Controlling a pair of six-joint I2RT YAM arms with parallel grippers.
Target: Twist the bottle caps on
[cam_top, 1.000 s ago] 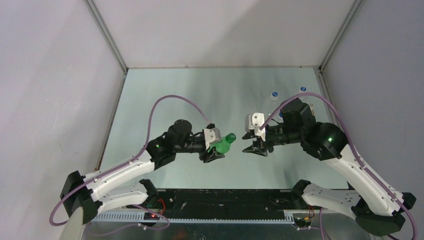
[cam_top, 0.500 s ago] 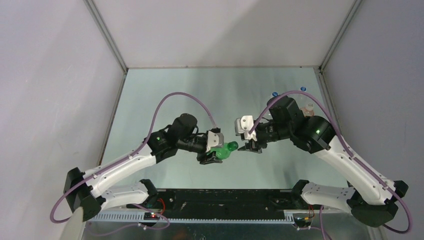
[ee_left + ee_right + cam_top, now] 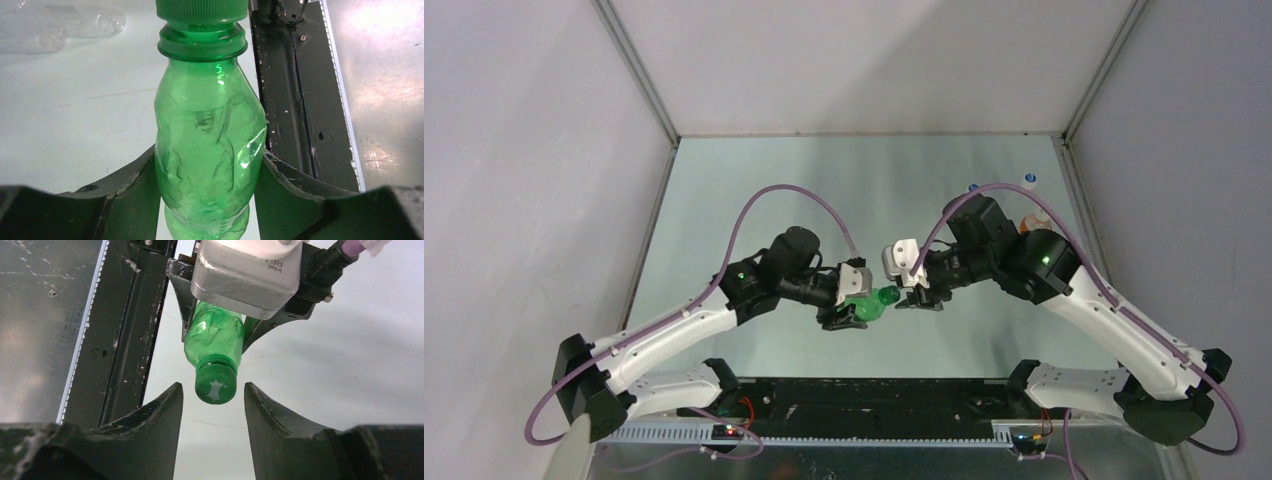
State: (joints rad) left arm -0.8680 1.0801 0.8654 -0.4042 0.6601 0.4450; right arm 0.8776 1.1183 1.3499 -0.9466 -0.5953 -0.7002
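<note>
From above, the left gripper (image 3: 852,313) pinched the green bottle (image 3: 867,304) by its body, neck pointing at the right gripper (image 3: 912,298). In the left wrist view, its fingers (image 3: 131,186) pressed both sides of the bottle (crumpled there), with the green cap (image 3: 202,7) screwed on just beyond the tips. In the right wrist view, the right gripper stood spread, the cap between its fingertips and touching neither.

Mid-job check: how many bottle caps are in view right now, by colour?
Green cap: 1, on the green bottle held by the left end effector.
Bluish caps, far right: 2; too small to tell solid blue from white-and-blue.
Total: 3.
</note>
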